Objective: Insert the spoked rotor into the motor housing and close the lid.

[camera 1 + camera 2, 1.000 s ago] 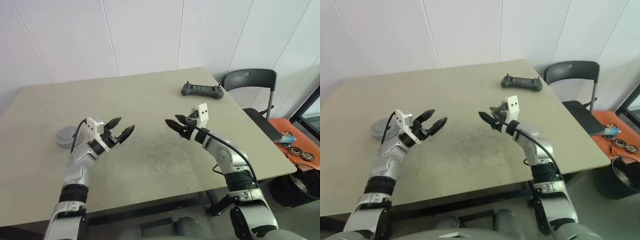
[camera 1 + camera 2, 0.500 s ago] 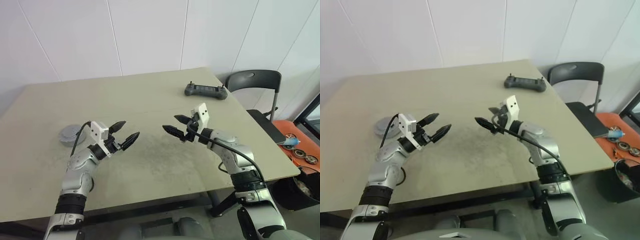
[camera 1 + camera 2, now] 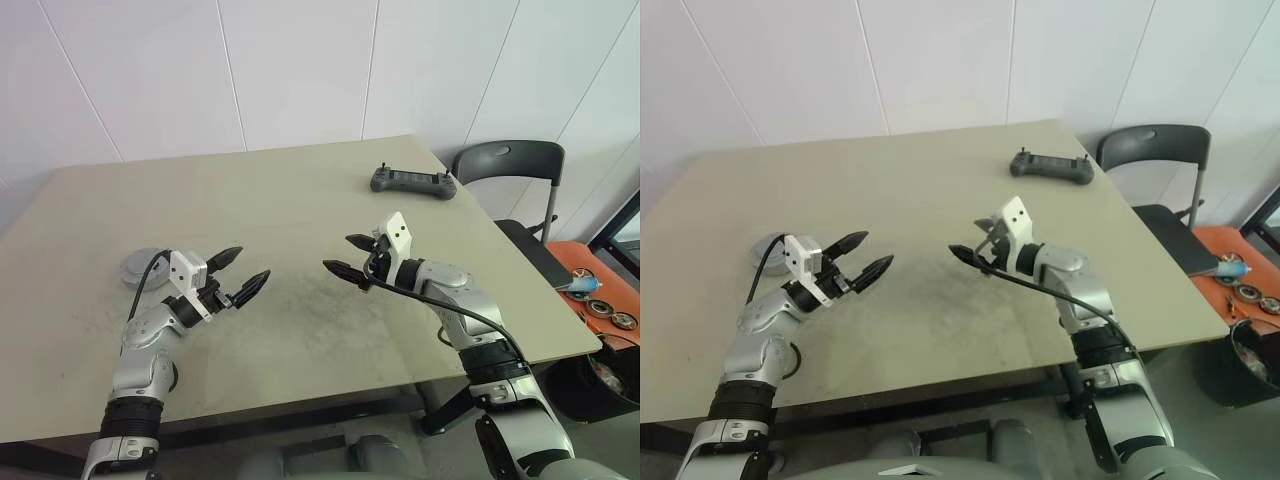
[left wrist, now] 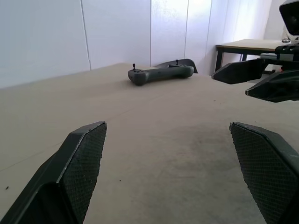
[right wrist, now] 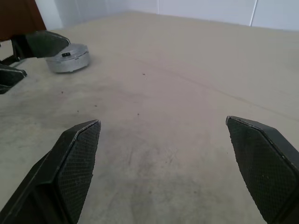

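Note:
The motor housing [image 3: 143, 267] is a round gray metal puck lying at the left of the table; its top [image 5: 70, 52] is a plain gray face that looks like the lid, and no windings show. The spoked rotor is out of view. My left gripper [image 3: 254, 263] hovers open and empty over the table, to the right of the puck and apart from it. My right gripper [image 3: 336, 252] hovers open and empty near the table's middle, pointing left towards the left gripper. A gap of bare table separates the two.
A dark hand-held controller [image 3: 413, 181] lies at the table's far right corner. A gray chair [image 3: 505, 160] stands beyond the right edge. On the floor at the right are an orange mat with small round parts [image 3: 590, 300] and a black bin [image 3: 1252, 350].
The right gripper's fingers have spread wider. The whole picture has shifted with the camera; both arms have stayed roughly in place over the table.

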### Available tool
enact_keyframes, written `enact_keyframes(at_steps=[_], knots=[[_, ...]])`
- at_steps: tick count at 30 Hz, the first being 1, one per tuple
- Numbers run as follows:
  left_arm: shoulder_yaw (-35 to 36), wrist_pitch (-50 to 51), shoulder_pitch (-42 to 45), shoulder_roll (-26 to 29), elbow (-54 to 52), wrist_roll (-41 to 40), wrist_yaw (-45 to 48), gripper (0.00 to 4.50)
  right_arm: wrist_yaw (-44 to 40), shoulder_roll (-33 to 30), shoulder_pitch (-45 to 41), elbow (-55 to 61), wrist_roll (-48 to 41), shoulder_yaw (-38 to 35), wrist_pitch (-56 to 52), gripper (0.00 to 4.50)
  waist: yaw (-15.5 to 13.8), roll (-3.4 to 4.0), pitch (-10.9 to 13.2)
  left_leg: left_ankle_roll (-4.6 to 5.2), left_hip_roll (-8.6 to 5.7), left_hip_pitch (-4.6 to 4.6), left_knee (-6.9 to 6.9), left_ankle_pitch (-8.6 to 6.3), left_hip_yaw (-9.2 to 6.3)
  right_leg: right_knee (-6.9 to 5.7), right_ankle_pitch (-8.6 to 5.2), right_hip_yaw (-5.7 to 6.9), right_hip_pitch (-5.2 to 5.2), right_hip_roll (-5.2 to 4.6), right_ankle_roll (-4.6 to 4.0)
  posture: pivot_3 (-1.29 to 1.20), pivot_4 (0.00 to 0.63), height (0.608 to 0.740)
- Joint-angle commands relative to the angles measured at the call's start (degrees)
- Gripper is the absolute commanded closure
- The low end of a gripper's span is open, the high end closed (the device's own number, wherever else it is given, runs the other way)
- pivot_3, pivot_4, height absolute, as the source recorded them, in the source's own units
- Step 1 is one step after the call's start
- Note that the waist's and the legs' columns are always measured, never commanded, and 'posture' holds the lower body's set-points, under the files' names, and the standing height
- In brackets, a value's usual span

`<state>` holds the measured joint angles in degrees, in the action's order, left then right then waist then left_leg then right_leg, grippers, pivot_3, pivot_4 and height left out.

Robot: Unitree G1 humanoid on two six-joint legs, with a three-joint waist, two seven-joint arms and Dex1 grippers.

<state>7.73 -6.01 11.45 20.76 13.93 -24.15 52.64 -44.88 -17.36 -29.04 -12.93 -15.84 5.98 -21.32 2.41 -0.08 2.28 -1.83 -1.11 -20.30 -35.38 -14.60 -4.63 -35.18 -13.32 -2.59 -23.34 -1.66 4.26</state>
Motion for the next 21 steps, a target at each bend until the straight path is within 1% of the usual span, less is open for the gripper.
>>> enact_keyframes(at_steps=[1,4,8,16,21], knots=[[0.3,-1.5,0.3,0.5,-1.2,0.1,0.6,0.00,0.0,-0.1,-2.3,-0.6,1.0,-0.5,2.6,0.01,0.0,0.00,0.0,0.00,0.00,0.00,0.00,0.00,0.00,0.00,0.00,0.00,0.01,0.00,0.00,0.00,0.000,0.740],[-0.6,-3.8,1.1,0.3,0.3,2.5,-0.1,0.00,0.9,0.2,-3.1,-1.6,0.9,-1.7,3.1,0.01,0.0,0.00,0.0,0.00,0.00,0.00,-0.01,0.00,0.00,0.00,0.00,0.00,0.01,0.00,0.00,0.00,0.000,0.740],[-0.5,-4.0,1.1,0.3,0.6,2.2,0.7,0.00,0.7,-0.1,-2.7,-1.4,1.1,-1.6,3.2,0.01,0.0,0.00,0.0,0.00,0.00,0.00,0.00,0.00,0.00,0.00,0.00,0.00,0.01,0.00,0.00,0.00,0.000,0.740],[-2.6,-5.2,2.5,0.3,2.9,5.0,0.4,0.00,1.7,-0.7,-2.5,-1.3,2.1,-2.1,3.6,0.01,0.0,0.00,0.0,0.00,0.00,0.01,-0.02,0.00,0.00,-0.01,0.01,0.00,0.02,0.00,0.00,0.00,0.000,0.740],[-2.5,-5.7,2.7,0.4,3.4,4.8,0.8,0.00,2.1,-0.7,-2.7,-1.6,2.1,-2.1,3.9,0.01,0.0,0.00,0.0,0.00,0.00,0.01,-0.02,0.00,0.00,-0.02,0.01,0.00,0.02,0.00,-0.01,0.00,0.000,0.740]])
